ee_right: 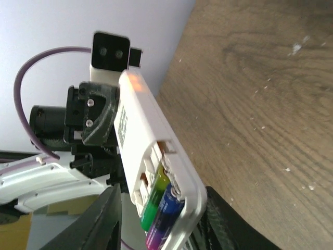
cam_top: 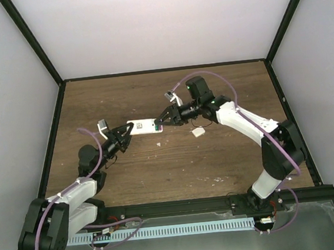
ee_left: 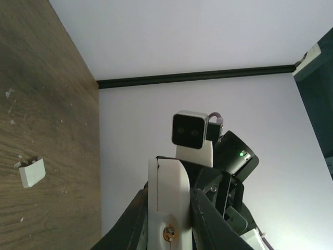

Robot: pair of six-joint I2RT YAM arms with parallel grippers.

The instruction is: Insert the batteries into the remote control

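Note:
The white remote control (cam_top: 144, 126) is held above the wooden table (cam_top: 160, 173) between both arms. My left gripper (cam_top: 127, 130) is shut on its left end; the left wrist view shows the remote (ee_left: 171, 192) pinched between the dark fingers (ee_left: 208, 219). In the right wrist view its battery compartment (ee_right: 156, 172) is uncovered. In it lie the batteries, one green (ee_right: 156, 200) and one purple-blue (ee_right: 165, 217), side by side. My right gripper (cam_top: 161, 121) (ee_right: 162, 208) straddles that end. One finger (ee_right: 223, 219) touches the remote's edge and the other (ee_right: 104, 219) stands apart.
A small white square piece (cam_top: 198, 132) (ee_left: 32, 173) lies on the table just right of the remote, under the right arm. Black frame posts and pale walls enclose the table on three sides. A metal tray edge (cam_top: 183, 228) runs along the front.

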